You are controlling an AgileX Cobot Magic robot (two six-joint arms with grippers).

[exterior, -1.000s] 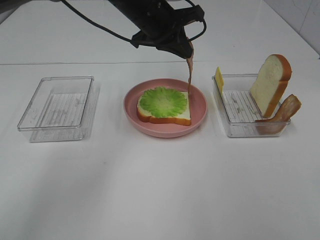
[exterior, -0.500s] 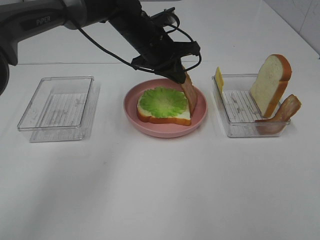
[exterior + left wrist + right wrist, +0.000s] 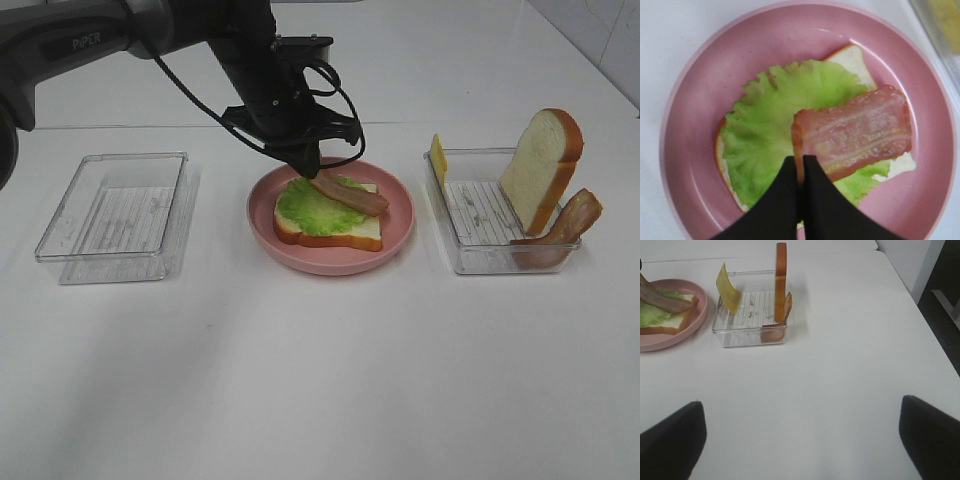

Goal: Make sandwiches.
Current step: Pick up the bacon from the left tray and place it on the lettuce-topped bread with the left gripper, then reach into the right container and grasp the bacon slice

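A white bread slice (image 3: 352,231) with orange-brown crust lies on the round pink plate (image 3: 398,224), with a green lettuce leaf (image 3: 305,212) on top. My left gripper (image 3: 305,166) reaches over the plate and is shut on one end of a reddish-brown bacon strip (image 3: 350,195) that lies slanted across the lettuce. In the left wrist view the shut gripper (image 3: 801,186) pinches the bacon strip (image 3: 855,131) over the lettuce (image 3: 770,135). My right gripper (image 3: 800,452) is open and empty over bare table, its fingers (image 3: 670,440) wide apart. It is out of the exterior view.
A clear tray (image 3: 472,255) right of the plate holds a yellow cheese square (image 3: 438,160), an upright bread slice (image 3: 543,165) and another bacon strip (image 3: 565,225). They also show in the right wrist view (image 3: 750,315). An empty clear tray (image 3: 115,205) stands at the left.
The left gripper has come down and moved left. The bacon strip, which hung upright over the plate's right side, now lies across the lettuce.
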